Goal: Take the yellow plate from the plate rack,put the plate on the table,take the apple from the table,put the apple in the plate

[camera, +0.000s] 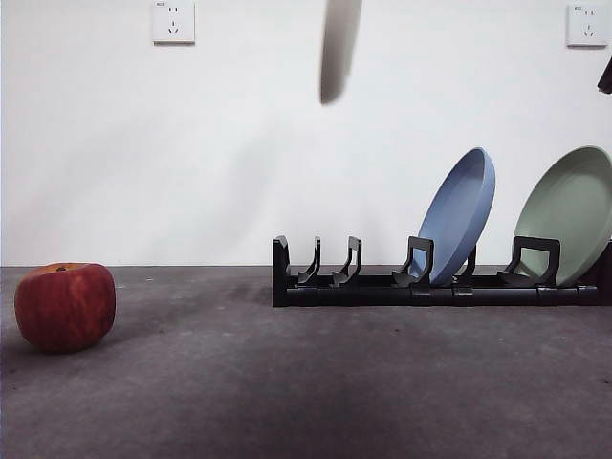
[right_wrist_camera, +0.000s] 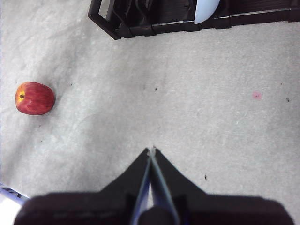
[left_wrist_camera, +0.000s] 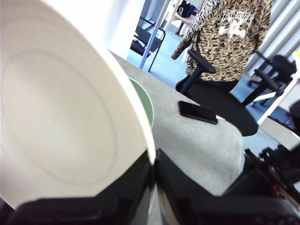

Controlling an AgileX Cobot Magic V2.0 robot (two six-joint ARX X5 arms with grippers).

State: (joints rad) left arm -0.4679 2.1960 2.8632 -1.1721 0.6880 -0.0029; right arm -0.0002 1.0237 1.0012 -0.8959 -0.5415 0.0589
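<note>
My left gripper (left_wrist_camera: 153, 161) is shut on the rim of the yellow plate (left_wrist_camera: 61, 126), a wide cream plate held up off the rack. A blurred grey sliver (camera: 339, 48) hangs from the top of the front view above the rack's empty slots; it looks like this plate seen edge-on. The black plate rack (camera: 316, 277) stands on the table (camera: 335, 382) at right. The apple (camera: 65, 306) sits on the table at far left and shows in the right wrist view (right_wrist_camera: 34, 98). My right gripper (right_wrist_camera: 151, 151) is shut and empty, high above bare table, apart from the apple.
A blue plate (camera: 459, 215) and a pale green plate (camera: 569, 210) lean in the rack's right slots. A black arm tip (camera: 605, 76) shows at the upper right edge. A phone (left_wrist_camera: 198, 112) lies on the table; a leopard-print jacket hangs over an office chair (left_wrist_camera: 220, 101) beyond it.
</note>
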